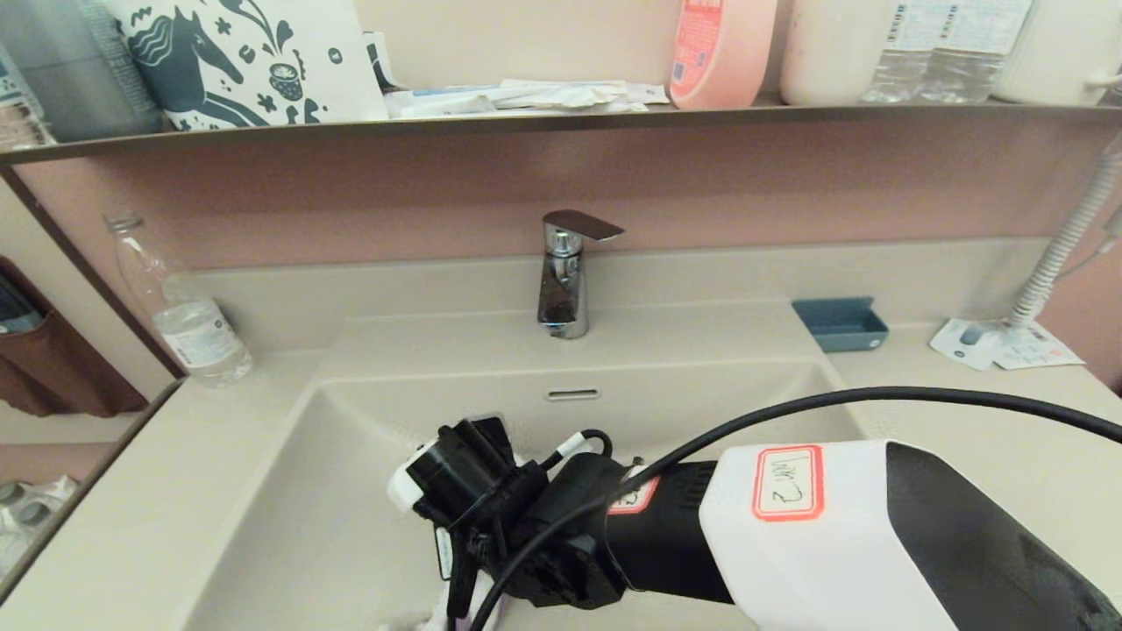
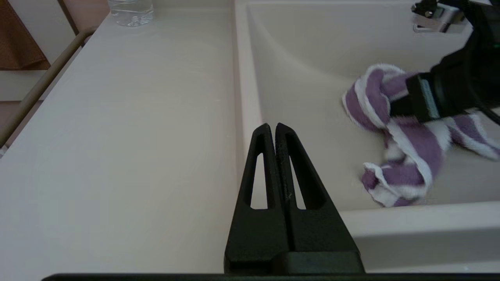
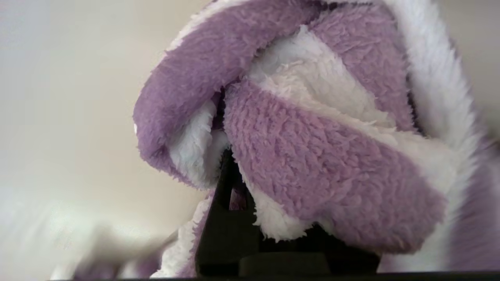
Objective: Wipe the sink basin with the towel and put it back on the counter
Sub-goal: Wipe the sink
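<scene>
My right arm reaches down into the cream sink basin [image 1: 333, 491], and its gripper [image 2: 414, 102] is shut on the purple and white striped towel [image 2: 394, 136]. The bunched towel rests against the basin floor near the front wall. It fills the right wrist view, where folds of the towel [image 3: 312, 148] drape over the black fingers [image 3: 226, 218]. Only a scrap of the towel [image 1: 429, 624] shows in the head view, under the wrist. My left gripper [image 2: 273, 127] hangs shut and empty above the counter [image 2: 117, 156] at the basin's left rim. The drain plug is hidden.
A chrome faucet [image 1: 565, 276] stands behind the basin, with the overflow slot [image 1: 572, 394] below it. A water bottle [image 1: 188, 324] sits on the left counter. On the right counter are a blue soap dish [image 1: 841, 322] and a printed card [image 1: 999, 343]. A black cable [image 1: 877, 399] arcs over the right arm.
</scene>
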Robot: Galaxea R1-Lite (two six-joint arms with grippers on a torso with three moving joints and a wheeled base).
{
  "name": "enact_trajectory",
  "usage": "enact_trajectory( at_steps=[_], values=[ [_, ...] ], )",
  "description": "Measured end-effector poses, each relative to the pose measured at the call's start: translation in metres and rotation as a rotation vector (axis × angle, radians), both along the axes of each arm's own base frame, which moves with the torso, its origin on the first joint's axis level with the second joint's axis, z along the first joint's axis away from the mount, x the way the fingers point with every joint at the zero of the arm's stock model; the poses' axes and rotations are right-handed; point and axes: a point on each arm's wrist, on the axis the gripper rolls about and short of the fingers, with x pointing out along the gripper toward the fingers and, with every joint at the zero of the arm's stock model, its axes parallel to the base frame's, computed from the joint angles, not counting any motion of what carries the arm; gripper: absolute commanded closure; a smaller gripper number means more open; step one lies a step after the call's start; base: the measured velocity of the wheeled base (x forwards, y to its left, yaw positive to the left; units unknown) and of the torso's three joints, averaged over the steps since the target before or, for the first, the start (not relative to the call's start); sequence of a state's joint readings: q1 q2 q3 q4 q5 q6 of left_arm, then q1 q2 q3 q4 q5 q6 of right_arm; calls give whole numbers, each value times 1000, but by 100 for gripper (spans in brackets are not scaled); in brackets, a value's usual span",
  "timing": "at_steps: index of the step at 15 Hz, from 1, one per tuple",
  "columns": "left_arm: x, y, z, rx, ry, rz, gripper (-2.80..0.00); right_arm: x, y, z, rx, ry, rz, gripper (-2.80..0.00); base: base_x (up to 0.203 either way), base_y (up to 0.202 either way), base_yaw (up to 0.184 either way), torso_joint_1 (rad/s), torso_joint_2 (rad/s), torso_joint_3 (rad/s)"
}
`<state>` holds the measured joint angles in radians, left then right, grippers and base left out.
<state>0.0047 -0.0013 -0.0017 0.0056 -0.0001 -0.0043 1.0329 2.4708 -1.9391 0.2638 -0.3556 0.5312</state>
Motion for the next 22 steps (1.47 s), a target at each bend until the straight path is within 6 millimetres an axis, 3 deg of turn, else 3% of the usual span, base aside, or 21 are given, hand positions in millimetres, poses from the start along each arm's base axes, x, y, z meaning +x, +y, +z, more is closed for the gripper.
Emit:
enact_trajectory(
  at_steps=[3,5,10,12,17,22],
  values=[
    [0,0,0,0,0,0,0,27,-13,-15,-34,-82,-126,0,0,0,0,0,0,0],
    [0,0,0,0,0,0,0,33,-28,-21,-74,-67,-159,0,0,0,0,0,0,0],
    [0,0,0,0,0,0,0,40,-87,-21,-185,-61,-330,0,0,0,0,0,0,0],
    [0,0,0,0,0,0,0,37,-123,-16,-269,-20,-388,0,0,0,0,0,0,0],
    [0,0,0,0,-2,0,0,21,-188,3,-308,21,-474,0,0,0,0,0,0,0],
    [0,0,0,0,1,0,0,6,-238,28,-338,43,-545,0,0,0,0,0,0,0]
  ],
)
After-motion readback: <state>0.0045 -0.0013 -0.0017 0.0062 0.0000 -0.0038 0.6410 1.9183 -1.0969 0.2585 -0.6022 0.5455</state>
